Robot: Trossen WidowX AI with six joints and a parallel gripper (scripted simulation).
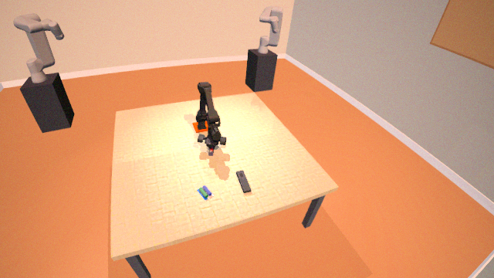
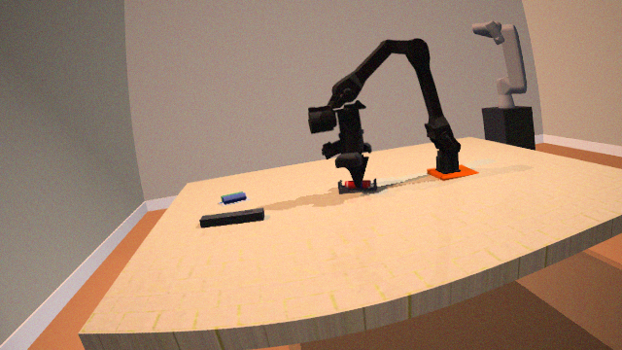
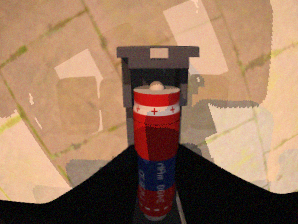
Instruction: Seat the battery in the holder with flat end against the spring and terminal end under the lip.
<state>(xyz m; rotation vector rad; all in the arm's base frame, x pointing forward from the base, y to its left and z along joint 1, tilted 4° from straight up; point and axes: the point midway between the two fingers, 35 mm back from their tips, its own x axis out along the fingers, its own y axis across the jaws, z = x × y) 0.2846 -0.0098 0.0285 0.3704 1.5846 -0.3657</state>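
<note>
Red battery (image 1: pixel 211 150) (image 2: pixel 351 184) (image 3: pixel 156 135) in gripper (image 1: pixel 211 150) (image 2: pixel 359 186) (image 3: pixel 154 152), within dark holder (image 1: pixel 211 154) (image 2: pixel 357 191) (image 3: pixel 157 52)

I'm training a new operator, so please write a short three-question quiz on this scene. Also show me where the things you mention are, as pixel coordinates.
1. Multiple choice: what is the gripper (image 1: pixel 211 150) (image 2: pixel 359 185) (image 3: pixel 154 152) shut on?
a) the black bar
b) the battery
c) the orange plate
2. True or false: the terminal end of the battery (image 1: pixel 211 150) (image 2: pixel 349 184) (image 3: pixel 156 137) points away from the end of the holder (image 1: pixel 211 154) (image 2: pixel 357 191) (image 3: pixel 158 52) that shows in the wrist view.
3. Fill in the blank: the band around the middle of the battery's red wrapper is ____.

Key: 1. b; 2. false; 3. blue
</note>
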